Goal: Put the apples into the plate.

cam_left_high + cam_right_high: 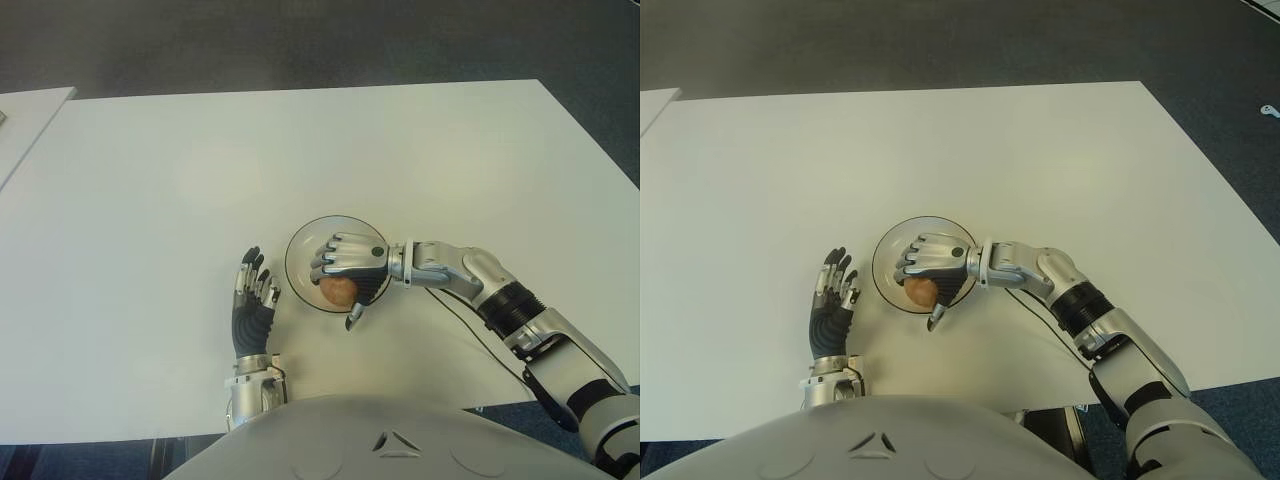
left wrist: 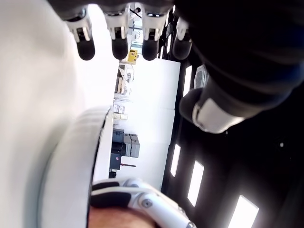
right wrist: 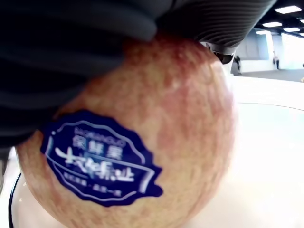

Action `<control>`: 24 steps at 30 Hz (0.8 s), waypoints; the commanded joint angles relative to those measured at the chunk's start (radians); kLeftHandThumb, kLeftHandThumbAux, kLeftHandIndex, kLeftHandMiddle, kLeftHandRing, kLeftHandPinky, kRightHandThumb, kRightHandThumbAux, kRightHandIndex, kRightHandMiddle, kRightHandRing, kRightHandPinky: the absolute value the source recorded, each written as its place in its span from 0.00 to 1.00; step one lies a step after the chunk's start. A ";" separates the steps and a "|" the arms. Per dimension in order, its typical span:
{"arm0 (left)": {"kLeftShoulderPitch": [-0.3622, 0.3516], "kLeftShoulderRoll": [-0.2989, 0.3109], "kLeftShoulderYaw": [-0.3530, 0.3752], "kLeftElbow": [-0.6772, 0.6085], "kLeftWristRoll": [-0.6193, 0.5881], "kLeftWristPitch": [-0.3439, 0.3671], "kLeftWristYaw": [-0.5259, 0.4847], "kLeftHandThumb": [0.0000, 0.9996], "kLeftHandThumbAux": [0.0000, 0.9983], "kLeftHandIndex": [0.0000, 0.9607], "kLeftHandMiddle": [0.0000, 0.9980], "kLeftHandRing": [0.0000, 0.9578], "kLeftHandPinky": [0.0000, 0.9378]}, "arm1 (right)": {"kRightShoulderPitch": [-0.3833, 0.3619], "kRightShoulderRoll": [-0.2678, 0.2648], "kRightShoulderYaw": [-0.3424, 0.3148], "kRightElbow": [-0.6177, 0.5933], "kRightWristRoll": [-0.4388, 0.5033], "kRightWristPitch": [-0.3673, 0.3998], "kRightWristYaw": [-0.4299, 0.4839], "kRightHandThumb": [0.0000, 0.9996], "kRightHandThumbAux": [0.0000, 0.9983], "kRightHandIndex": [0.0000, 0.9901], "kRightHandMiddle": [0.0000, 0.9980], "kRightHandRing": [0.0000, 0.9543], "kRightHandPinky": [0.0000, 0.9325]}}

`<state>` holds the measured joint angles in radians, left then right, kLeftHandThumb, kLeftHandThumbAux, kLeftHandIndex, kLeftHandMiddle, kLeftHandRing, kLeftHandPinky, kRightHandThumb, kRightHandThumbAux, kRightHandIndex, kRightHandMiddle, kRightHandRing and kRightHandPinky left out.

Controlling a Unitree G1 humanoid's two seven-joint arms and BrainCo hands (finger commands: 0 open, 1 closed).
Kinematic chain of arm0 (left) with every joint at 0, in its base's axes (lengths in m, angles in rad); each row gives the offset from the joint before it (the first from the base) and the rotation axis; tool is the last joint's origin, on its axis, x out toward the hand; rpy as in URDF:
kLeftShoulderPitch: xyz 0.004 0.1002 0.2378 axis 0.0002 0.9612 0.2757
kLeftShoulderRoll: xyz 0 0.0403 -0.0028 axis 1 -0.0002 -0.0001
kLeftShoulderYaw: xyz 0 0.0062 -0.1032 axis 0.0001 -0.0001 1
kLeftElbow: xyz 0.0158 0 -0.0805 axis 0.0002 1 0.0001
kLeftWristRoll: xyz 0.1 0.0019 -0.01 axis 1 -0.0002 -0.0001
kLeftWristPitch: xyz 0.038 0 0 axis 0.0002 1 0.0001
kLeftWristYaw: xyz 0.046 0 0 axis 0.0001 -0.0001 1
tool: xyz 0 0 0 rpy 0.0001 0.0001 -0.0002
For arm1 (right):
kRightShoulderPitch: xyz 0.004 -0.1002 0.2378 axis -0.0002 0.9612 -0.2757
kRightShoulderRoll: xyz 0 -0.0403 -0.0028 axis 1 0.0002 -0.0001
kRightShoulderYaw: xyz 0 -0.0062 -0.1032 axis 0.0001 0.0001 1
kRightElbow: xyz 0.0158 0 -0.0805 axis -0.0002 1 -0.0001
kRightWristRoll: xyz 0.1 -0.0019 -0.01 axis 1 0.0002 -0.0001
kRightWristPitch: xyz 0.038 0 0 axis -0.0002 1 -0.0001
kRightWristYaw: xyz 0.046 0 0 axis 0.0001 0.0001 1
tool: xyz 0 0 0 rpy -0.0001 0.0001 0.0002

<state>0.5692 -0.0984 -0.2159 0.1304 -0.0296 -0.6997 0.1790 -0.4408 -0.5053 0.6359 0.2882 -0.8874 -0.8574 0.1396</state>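
My right hand [image 1: 347, 262] grips the apple [image 1: 338, 290] over the plate [image 1: 303, 252], frame centre.
I see mottled red-yellow skin and a blue sticker [image 3: 102, 163]; my left hand [image 1: 252, 300] is held open above the table beside.

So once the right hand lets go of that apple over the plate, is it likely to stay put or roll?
The apple looks round and smooth-skinned, so it could roll a little. The plate seems shallow with a raised rim, which would probably stop it. It looks firm under the right hand, so squashing seems unlikely. The left hand shows left of the plate.
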 commanded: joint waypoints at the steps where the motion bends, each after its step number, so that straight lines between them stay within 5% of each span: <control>1: -0.003 -0.034 0.001 0.013 -0.027 0.024 -0.024 0.13 0.65 0.00 0.00 0.00 0.00 | 0.011 -0.011 0.011 0.021 0.028 -0.002 0.047 0.06 0.29 0.00 0.00 0.00 0.00; 24: -0.014 -0.038 0.014 0.056 0.000 -0.010 -0.013 0.11 0.66 0.00 0.00 0.00 0.00 | 0.034 -0.010 0.002 0.004 0.144 0.049 0.191 0.10 0.24 0.00 0.00 0.00 0.00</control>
<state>0.5659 -0.0984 -0.2123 0.1464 -0.0288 -0.7287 0.1684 -0.4327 -0.5060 0.6301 0.2819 -0.7466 -0.8272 0.2924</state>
